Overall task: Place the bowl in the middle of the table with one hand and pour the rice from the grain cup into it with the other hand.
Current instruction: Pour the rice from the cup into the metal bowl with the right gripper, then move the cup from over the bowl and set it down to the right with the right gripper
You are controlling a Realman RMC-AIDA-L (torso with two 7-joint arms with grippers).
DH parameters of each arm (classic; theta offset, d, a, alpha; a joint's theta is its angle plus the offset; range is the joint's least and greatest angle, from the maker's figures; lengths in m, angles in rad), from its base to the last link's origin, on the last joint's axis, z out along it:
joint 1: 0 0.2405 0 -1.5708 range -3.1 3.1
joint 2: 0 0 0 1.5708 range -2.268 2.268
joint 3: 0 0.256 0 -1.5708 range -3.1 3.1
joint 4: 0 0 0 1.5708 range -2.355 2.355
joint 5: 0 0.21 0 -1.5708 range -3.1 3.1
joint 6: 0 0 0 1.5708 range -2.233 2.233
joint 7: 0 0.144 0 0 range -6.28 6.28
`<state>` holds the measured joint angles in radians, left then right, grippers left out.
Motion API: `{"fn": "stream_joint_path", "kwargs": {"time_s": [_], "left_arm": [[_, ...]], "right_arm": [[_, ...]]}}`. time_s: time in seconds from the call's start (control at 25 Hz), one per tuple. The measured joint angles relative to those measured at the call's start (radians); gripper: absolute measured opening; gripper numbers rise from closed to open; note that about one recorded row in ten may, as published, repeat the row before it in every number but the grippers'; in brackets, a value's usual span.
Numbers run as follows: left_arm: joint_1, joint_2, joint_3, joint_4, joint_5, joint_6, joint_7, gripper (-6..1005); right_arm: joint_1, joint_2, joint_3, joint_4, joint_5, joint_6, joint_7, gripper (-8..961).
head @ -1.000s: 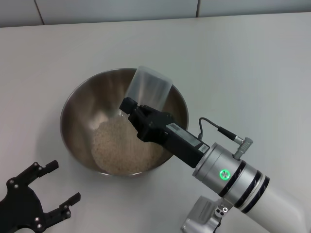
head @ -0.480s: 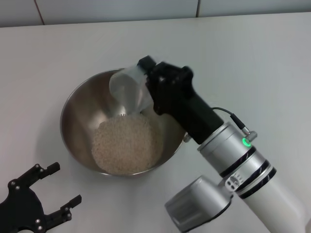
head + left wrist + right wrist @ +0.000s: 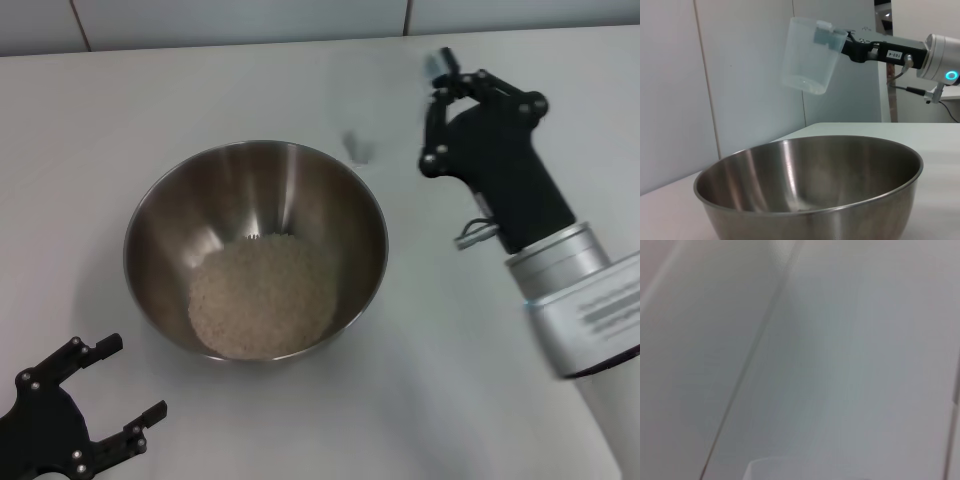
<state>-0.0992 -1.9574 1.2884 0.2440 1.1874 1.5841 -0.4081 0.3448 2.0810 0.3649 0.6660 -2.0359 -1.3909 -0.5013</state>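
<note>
A steel bowl (image 3: 255, 250) sits mid-table (image 3: 200, 90), holding the poured rice (image 3: 262, 297). At two o'clock, the right gripper (image 3: 852, 47) clamps the emptied grain cup (image 3: 810, 55) upright, clear of the rim. At seven o'clock, the left gripper (image 3: 95, 395) rests spread open, idle.
</note>
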Motion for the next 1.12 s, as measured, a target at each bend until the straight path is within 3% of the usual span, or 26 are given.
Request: {"fn": "stream_joint_path", "kwargs": {"time_s": [0.04, 0.08, 0.24, 0.72, 1.12], "left_arm": [[0.000, 0.000, 0.000, 0.000, 0.000, 0.000, 0.000, 832], [0.000, 0.000, 0.000, 0.000, 0.000, 0.000, 0.000, 832], [0.001, 0.000, 0.000, 0.000, 0.000, 0.001, 0.000, 832], [-0.002, 0.000, 0.000, 0.003, 0.000, 0.001, 0.000, 832], [-0.009, -0.001, 0.003, 0.003, 0.000, -0.001, 0.000, 832]], "right_arm": [[0.003, -0.002, 0.029, -0.077, -0.001, -0.007, 0.224, 13], [0.003, -0.002, 0.029, -0.077, -0.001, -0.007, 0.224, 13], [0.042, 0.007, 0.057, -0.314, 0.004, 0.012, 0.626, 14], [0.089, 0.009, 0.073, -0.398, 0.002, 0.247, 0.670, 15], [0.130, 0.008, 0.066, -0.393, -0.002, 0.401, 0.564, 39]]}}
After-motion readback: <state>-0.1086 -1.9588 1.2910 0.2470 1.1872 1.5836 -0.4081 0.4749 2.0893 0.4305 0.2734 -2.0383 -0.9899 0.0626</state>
